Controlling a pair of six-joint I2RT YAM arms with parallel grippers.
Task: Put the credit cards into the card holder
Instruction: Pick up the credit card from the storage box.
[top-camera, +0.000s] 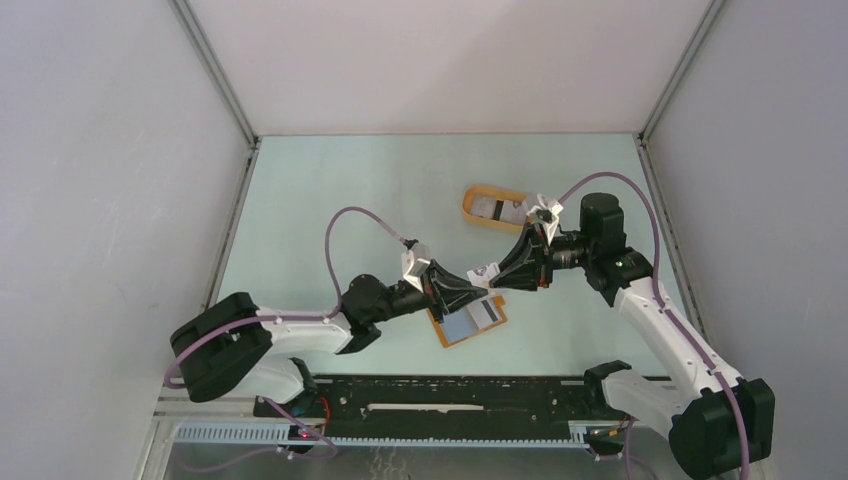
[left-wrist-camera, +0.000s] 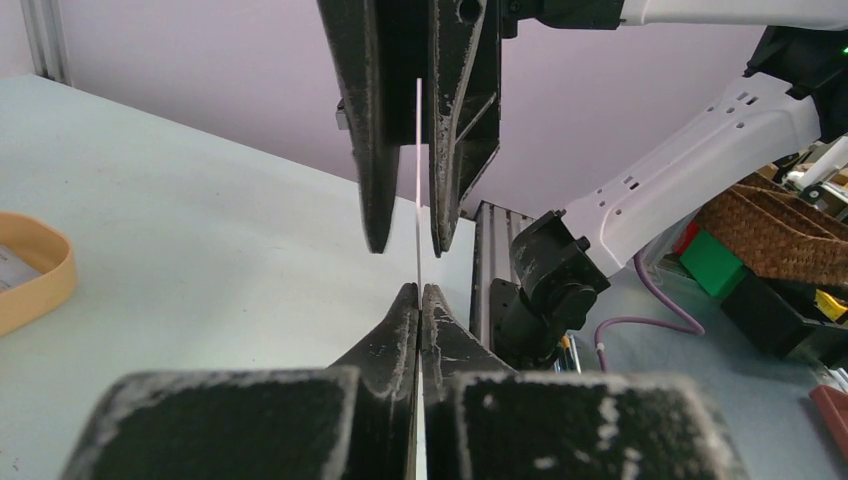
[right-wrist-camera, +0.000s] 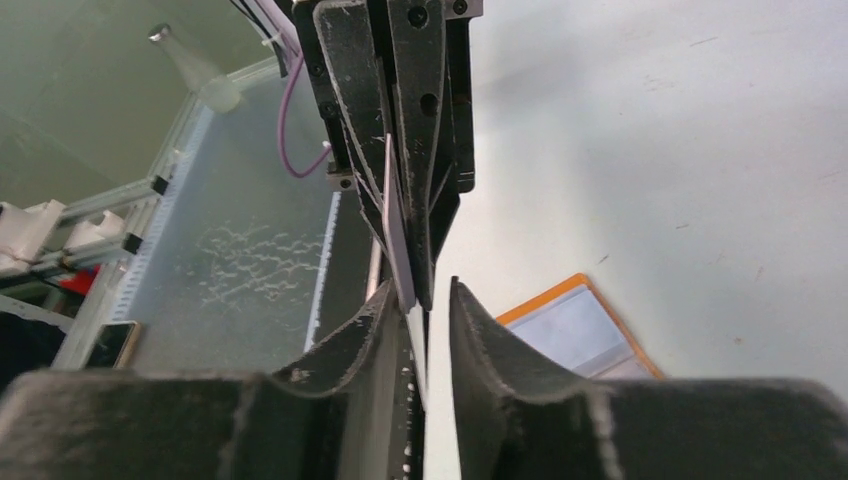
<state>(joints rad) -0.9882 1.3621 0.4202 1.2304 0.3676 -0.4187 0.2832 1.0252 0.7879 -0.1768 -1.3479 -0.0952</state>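
You are working over the pale green counter (top-camera: 330, 200), and both arms are meeting in the air high above the card holder (right-wrist-camera: 578, 328). The holder is lying open and flat under them, orange-rimmed with a pale inside. The oval orange tray (top-camera: 467, 208) is sitting well beyond it, on the far side.

This is looking like a hand-over. The left gripper (left-wrist-camera: 420, 300) is pinching its fingers tight on one end of a credit card (left-wrist-camera: 416, 180). The right gripper (right-wrist-camera: 430, 300) is standing with its fingers a little apart, straddling the other end, with a gap showing beside the card.

To do this well, you are wanting the right fingers to back straight off along the card's own plane, without twisting, so they are not dragging it askew in the left grip. After that, you are bringing the card down to the holder, lined up square with a pocket mouth. I cannot tell which pocket is free.

The card itself is showing edge-on as a thin, pale, straight sliver, not bending.
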